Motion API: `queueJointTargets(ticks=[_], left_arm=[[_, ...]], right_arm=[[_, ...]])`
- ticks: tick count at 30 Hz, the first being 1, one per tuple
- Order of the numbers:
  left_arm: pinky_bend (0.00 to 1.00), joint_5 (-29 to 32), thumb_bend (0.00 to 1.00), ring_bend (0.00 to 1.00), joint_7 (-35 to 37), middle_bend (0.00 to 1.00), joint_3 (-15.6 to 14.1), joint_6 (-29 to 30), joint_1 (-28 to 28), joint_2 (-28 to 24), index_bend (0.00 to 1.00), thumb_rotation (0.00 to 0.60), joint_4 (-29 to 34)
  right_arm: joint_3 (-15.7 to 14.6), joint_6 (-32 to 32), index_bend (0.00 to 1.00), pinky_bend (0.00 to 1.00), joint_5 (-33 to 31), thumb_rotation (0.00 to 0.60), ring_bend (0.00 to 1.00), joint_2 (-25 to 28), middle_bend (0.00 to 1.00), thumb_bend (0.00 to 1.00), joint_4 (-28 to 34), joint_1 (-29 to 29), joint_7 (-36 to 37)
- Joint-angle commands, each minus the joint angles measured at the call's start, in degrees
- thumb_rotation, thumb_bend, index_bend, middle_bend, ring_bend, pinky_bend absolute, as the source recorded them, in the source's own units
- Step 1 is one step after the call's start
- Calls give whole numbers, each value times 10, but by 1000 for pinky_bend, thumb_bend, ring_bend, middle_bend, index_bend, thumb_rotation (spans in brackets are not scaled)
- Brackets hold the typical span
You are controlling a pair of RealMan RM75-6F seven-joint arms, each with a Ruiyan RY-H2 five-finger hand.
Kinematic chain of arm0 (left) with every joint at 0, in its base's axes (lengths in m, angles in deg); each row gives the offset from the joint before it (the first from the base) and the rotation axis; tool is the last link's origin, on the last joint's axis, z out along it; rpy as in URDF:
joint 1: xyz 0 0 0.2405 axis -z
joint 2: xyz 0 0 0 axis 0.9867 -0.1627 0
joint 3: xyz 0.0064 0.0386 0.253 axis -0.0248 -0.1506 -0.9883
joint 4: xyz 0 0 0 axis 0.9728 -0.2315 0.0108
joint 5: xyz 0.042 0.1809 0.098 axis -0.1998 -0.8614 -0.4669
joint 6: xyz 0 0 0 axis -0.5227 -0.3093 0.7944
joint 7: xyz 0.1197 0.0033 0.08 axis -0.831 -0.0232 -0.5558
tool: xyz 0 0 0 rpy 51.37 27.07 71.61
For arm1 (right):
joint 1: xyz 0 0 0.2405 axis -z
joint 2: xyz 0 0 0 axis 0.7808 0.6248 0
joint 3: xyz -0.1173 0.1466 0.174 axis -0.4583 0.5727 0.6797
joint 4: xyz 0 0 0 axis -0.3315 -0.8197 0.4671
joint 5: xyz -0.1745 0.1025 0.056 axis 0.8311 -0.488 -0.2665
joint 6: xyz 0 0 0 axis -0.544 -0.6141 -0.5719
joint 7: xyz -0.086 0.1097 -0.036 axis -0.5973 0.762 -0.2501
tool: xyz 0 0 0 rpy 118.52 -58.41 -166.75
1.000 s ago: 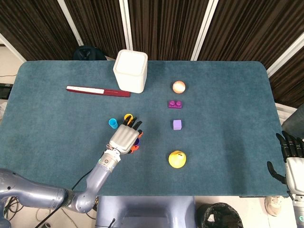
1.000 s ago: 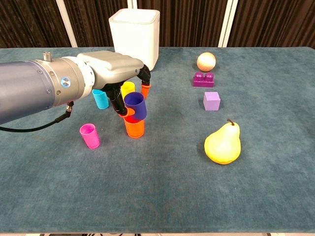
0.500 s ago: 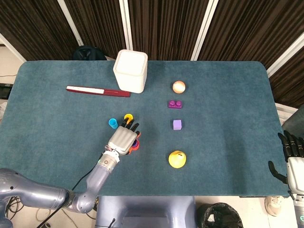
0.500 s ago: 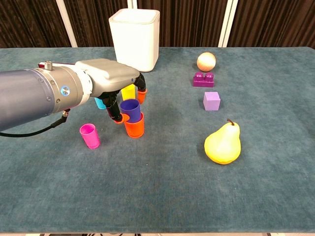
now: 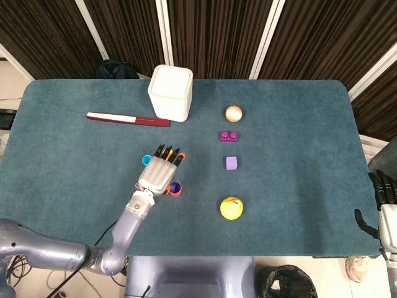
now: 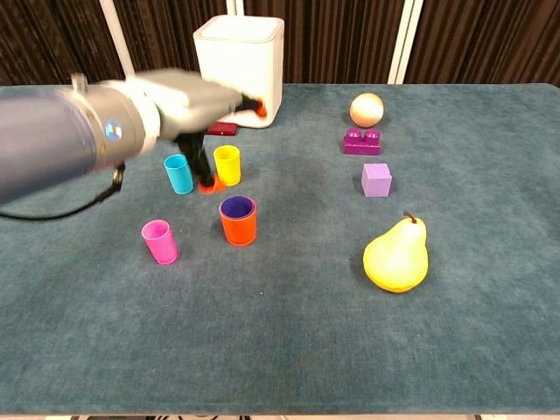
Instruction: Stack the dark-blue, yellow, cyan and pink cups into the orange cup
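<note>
The orange cup (image 6: 238, 226) stands on the table with the dark-blue cup (image 6: 237, 208) nested inside it; the head view shows the pair (image 5: 175, 187) from above. Behind them stand the yellow cup (image 6: 227, 164) and the cyan cup (image 6: 178, 173), and the pink cup (image 6: 159, 241) is to the left. My left hand (image 6: 179, 101) is raised above the yellow and cyan cups, blurred, holding nothing. In the head view the left hand (image 5: 158, 172) has its fingers stretched out and hides the yellow and pink cups. My right hand (image 5: 386, 208) hangs empty off the table's right edge.
A yellow pear (image 6: 396, 255), a purple cube (image 6: 376, 179), a purple toy brick (image 6: 361, 141) and a peach-coloured ball (image 6: 367, 109) lie to the right. A white box (image 6: 239, 57) stands at the back, with a red and white flat item (image 5: 127, 118) beside it.
My left hand lowered the dark-blue cup into the orange cup, let it go, and rose up and back toward the yellow and cyan cups. The right hand drifted slightly sideways.
</note>
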Motion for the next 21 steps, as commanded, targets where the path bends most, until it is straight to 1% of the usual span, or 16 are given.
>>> queueJointTargets(ticks=[1,6,10,15,21], left_arm=[[0,-4,206,0,15,40,17,-10,-2,-26,124,600,-7],[0,36,206,0,23,40,32,-53,3,-55,181,600,-14],[0,69,206,0,24,40,41,-92,16,-66,205,600,-38],[0,99,205,0,24,41,51,-132,36,-63,234,600,-79],[0,133,217,0,20,48,44,-171,58,-40,246,600,-147]], right_arm=[[2,14,36,0,-11,600,58,-7,0,424,-11,-5,-5],[-1,35,36,0,-23,600,58,-17,0,424,-25,-12,-13],[2,45,36,0,-36,600,58,-24,0,424,-36,-15,-19],[4,53,36,0,-48,600,58,-32,0,423,-48,-18,-28],[4,72,36,0,-62,600,58,-44,0,424,-63,-24,-39]])
